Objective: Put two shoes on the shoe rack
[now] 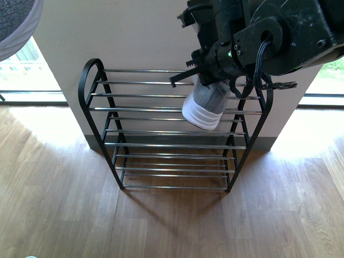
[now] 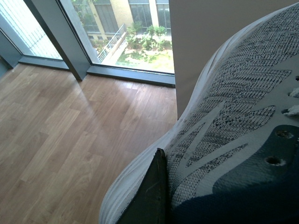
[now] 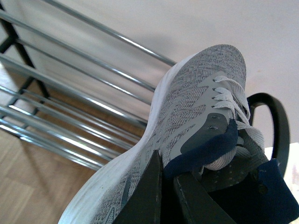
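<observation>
Nearest you in the front view is the dark bulk of the right arm (image 1: 290,32), filling the upper right corner. At its end the right claw (image 1: 210,79) is clenched on the right-hand sneaker (image 1: 204,107), which hangs just below the claw with its white sole end lowest. Under and beyond the claw lies the right end of the shoe rack (image 1: 145,109), at its top tier. You cannot tell from here whether the sneaker touches the chrome bars. Well off to the claw's left, in the upper corner, a grey knit shape with a white edge shows. I take it for the left-hand sneaker (image 1: 16,24), held clear of the rack.

In the left wrist view that sneaker fills the right half of the frame, right against the left claw (image 2: 163,200). One dark finger (image 2: 153,193) presses its white sole edge, so I judge this claw to be grasping it. Beyond the claw you see only floor, a window (image 2: 131,28) and a wall (image 2: 219,42), no rack.

In the right wrist view two dark fingers (image 3: 145,196) pinch the right-hand sneaker at its navy collar, toe pointing away from the claw. The rack's bars run behind the shoe.

No shoe rests on any tier, so neither placement is done. You are on the first set-down, I'd say, and the second has its whole approach left.
</observation>
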`<state>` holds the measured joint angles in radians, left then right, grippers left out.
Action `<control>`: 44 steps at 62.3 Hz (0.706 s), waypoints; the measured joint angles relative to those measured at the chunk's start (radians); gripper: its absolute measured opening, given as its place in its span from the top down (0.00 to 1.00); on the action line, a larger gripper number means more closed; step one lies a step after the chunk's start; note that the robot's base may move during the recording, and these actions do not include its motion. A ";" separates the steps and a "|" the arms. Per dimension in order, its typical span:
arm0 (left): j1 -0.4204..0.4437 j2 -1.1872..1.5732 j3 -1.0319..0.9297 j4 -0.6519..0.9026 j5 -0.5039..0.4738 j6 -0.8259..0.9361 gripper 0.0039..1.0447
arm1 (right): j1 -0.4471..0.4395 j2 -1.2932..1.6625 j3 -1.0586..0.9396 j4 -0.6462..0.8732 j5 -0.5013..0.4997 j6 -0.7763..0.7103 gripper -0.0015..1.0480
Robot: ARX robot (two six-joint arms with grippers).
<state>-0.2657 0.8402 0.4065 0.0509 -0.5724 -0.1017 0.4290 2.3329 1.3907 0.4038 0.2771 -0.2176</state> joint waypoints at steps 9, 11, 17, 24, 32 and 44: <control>0.000 0.000 0.000 0.000 0.000 0.000 0.99 | -0.048 0.101 0.103 0.051 0.050 -0.140 0.99; 0.000 0.000 0.000 0.000 0.000 0.000 0.99 | -0.052 0.111 0.115 0.048 0.053 -0.154 0.99; 0.000 0.000 0.000 0.000 0.000 0.000 0.99 | -0.063 0.135 0.141 0.043 0.054 -0.183 0.99; 0.000 0.000 0.000 0.000 0.000 0.000 0.99 | -0.077 0.169 0.171 0.013 0.077 -0.192 0.99; 0.000 0.000 0.000 0.000 0.000 0.000 0.99 | -0.092 0.185 0.200 -0.048 0.098 -0.167 0.99; 0.000 0.000 0.000 0.000 0.000 0.000 0.99 | -0.102 0.205 0.229 -0.054 0.093 -0.170 0.99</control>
<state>-0.2657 0.8402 0.4065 0.0509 -0.5724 -0.1017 0.3267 2.5378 1.6196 0.3500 0.3706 -0.3878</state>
